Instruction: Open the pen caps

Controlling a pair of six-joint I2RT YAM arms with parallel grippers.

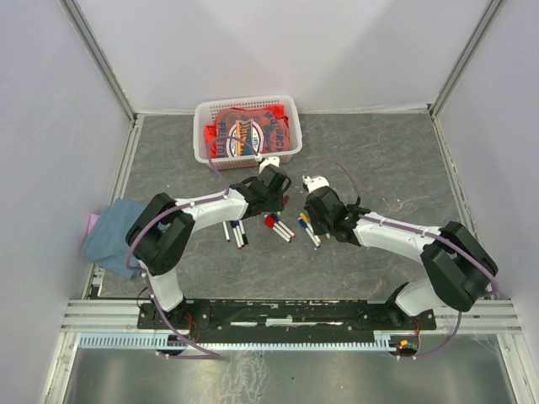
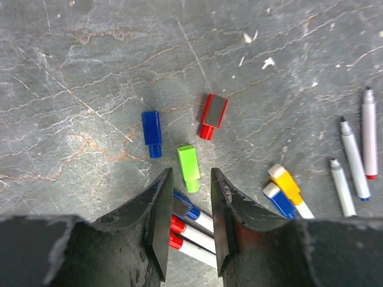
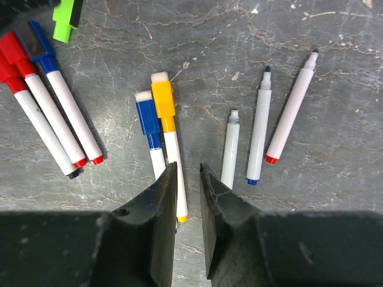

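Three loose pen caps lie on the table in the left wrist view: blue (image 2: 151, 133), red (image 2: 213, 115) and green (image 2: 189, 168). My left gripper (image 2: 190, 174) is open and empty, hovering over three capped pens (image 2: 194, 222), one blue and two red. My right gripper (image 3: 188, 167) is open a little and empty, just right of a yellow-capped pen (image 3: 169, 137) and a blue-capped pen (image 3: 148, 128). Three uncapped pens (image 3: 258, 128) lie to its right. In the top view both grippers (image 1: 274, 202) (image 1: 313, 210) hang over the pen cluster (image 1: 280, 225).
A white basket (image 1: 202, 135) holding red packets stands at the back behind the left gripper. A blue cloth (image 1: 114, 231) lies at the table's left edge. More pens (image 1: 236, 233) lie left of the cluster. Grey walls enclose the table.
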